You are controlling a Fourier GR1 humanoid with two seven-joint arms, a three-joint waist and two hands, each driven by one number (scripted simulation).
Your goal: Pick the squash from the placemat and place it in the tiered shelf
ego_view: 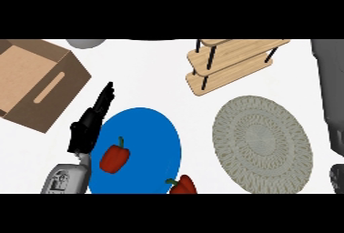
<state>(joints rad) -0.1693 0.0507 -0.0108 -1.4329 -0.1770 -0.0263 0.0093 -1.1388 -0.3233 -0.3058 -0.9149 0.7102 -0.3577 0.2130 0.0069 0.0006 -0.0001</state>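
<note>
**Squash missing from placemat as shelf run hangs in doubt**

Squash shows nowhere in the head view: the woven round placemat [262, 142] lies bare on the white bench [161, 68], so where the vegetable is cannot be told. A cardboard box [37, 82] stands far left of the placemat and a blue plate [144, 136] lies just to its left. The wooden tiered shelf [232, 63] stands just beyond the placemat, tilted in this view. A grey forearm [331, 91] runs along the placemat's right side. A dark shape at the edge there is probably the right hand [338, 178]; whether it holds anything cannot be told. The left hand [91, 123] lies left of the placemat beside the plate, fingers straight and holding nothing. One red pepper [114, 157] sits on the plate and a second red pepper [183, 185] lies at the plate's near rim.

The likely risk is a blind carry: with the load out of sight, it could clip the shelf's posts or miss a tier.
</note>
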